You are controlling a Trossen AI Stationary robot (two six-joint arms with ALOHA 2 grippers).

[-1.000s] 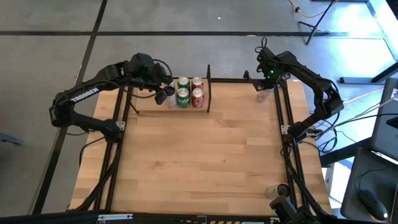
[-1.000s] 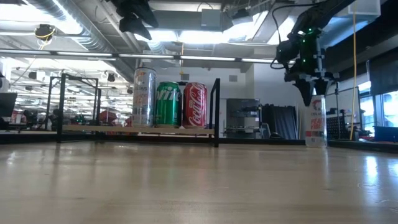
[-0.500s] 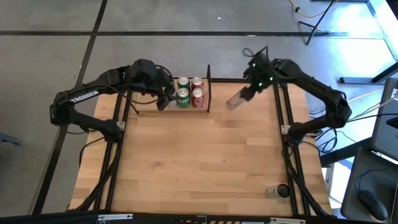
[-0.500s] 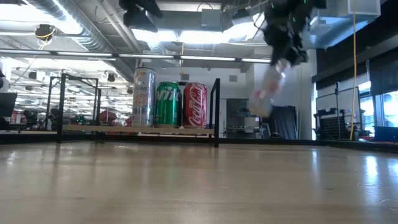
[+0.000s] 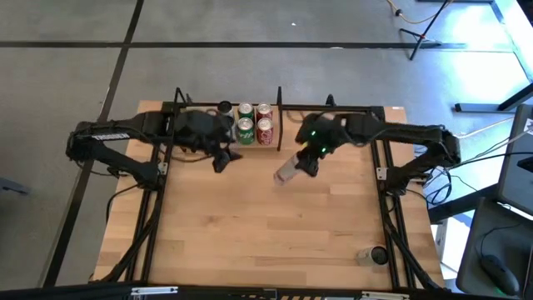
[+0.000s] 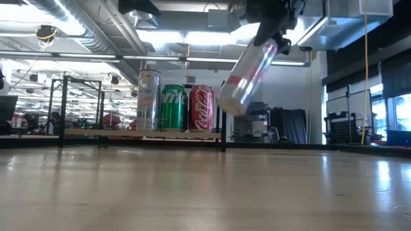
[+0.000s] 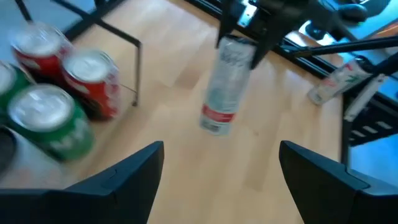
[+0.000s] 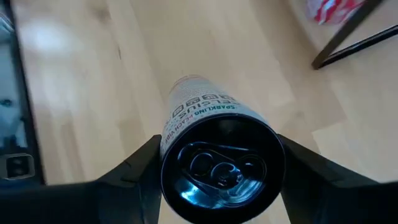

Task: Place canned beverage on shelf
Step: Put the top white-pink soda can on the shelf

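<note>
- I see a slim silver can (image 5: 287,172), red band near its base, tilted in the air over the bench (image 5: 266,233), right of the shelf (image 5: 279,117).
- Right pincer (image 5: 310,160) clamped on its top end.
- Left pincer (image 5: 223,158) gapes empty before the shelf.

The right arm reaches in from the table's right edge toward the shelf (image 5: 226,125), its hand (image 5: 306,162) raised above the table just right of the shelf's end post, fingers clamped on the top end of a tilted can (image 5: 287,172). The left arm stretches along the shelf's front, its hand (image 5: 221,158) empty with fingers spread.
</note>
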